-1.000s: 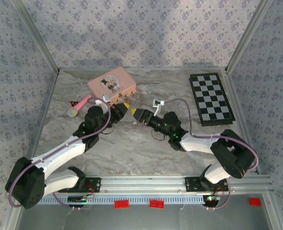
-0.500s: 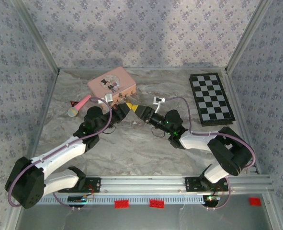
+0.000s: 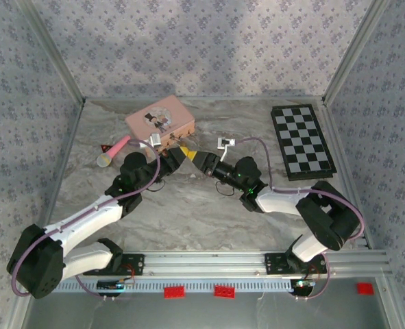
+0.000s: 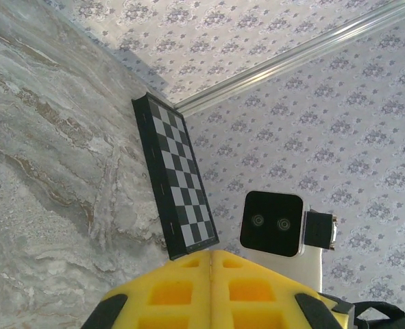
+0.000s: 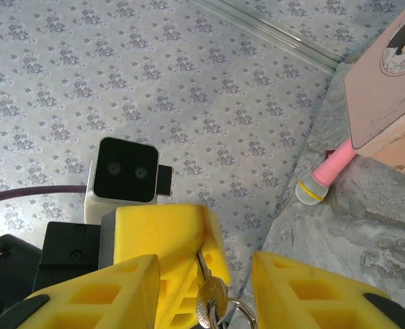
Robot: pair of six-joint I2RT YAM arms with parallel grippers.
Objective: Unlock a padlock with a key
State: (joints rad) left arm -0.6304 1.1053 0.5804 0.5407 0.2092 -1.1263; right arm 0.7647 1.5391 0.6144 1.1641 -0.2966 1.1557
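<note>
In the right wrist view the key hangs by its blade from the closed yellow fingers of my left gripper, with its round head and a ring below them. My right gripper is open, one yellow finger on each side of the key's head, apart from it. From above, the left gripper and right gripper meet tip to tip just in front of the pink box. The left gripper has its pads pressed together. The padlock is hidden.
A pink box with a cartoon picture sits at the back, just behind the grippers. A pink toy microphone lies to its left. A folded chessboard lies at the back right. Patterned walls enclose the marble table.
My right gripper has stayed at the left gripper's tip. The left arm has stayed where it was, still shut.
</note>
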